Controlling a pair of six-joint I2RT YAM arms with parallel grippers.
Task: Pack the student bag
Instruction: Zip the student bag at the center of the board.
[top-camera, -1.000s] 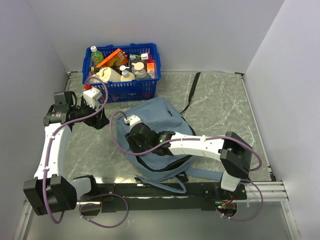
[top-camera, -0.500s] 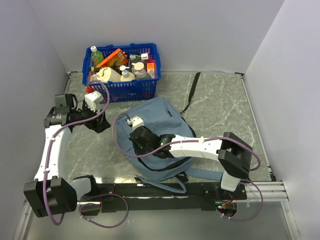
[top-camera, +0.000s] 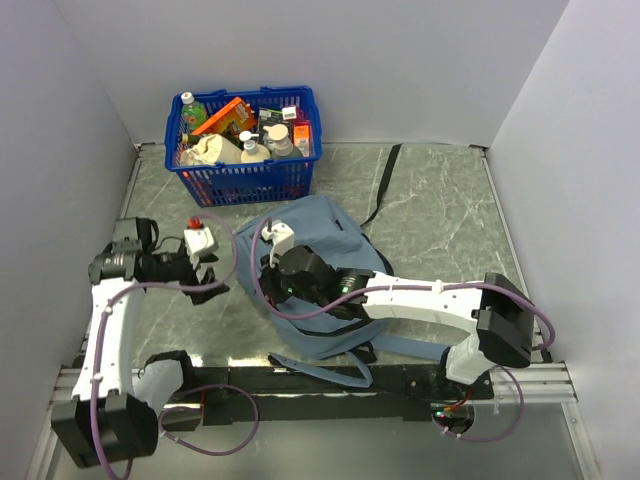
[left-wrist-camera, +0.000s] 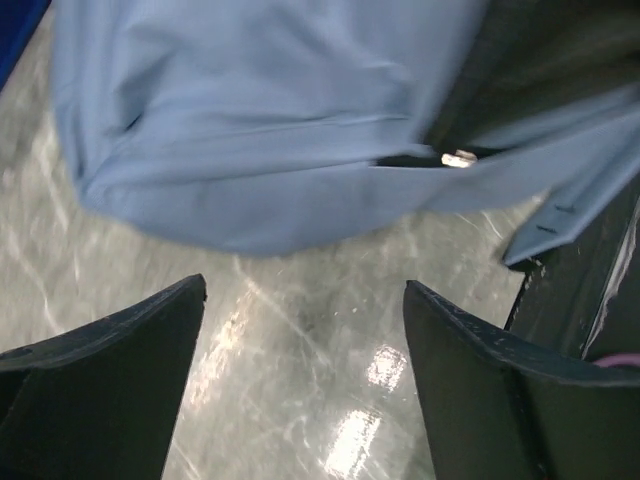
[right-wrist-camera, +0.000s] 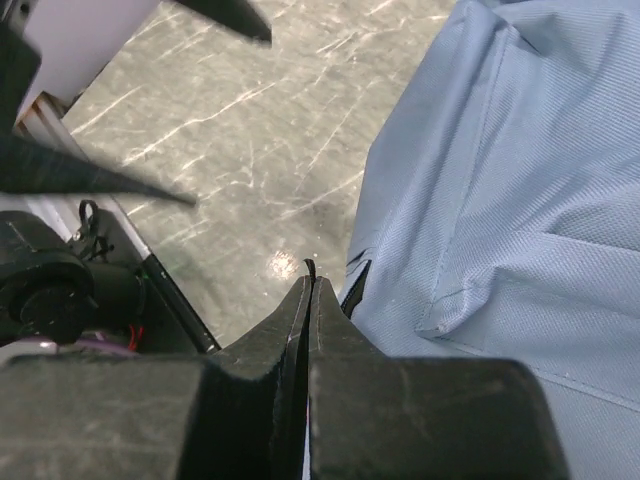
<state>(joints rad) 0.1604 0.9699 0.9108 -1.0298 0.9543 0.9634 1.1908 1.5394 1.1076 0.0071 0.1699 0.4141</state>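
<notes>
Plain pale walls (top-camera: 330, 60) on three sides, grey marbled tabletop (top-camera: 440, 220) (glossy, catching glare)

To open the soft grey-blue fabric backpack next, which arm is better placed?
Probably the right. The right fingers are closed at the edge of the soft grey-blue fabric backpack, beside its dark zipper line. The left fingers stand open above the marble table.

No text, brand, number or sign can be read in any of the views. Coloured labels are seen on the bottles (top-camera: 253, 148) and packets (top-camera: 222, 113) in the blue basket (top-camera: 245, 183), but their print is rendered too small and blurred to be made out.
</notes>
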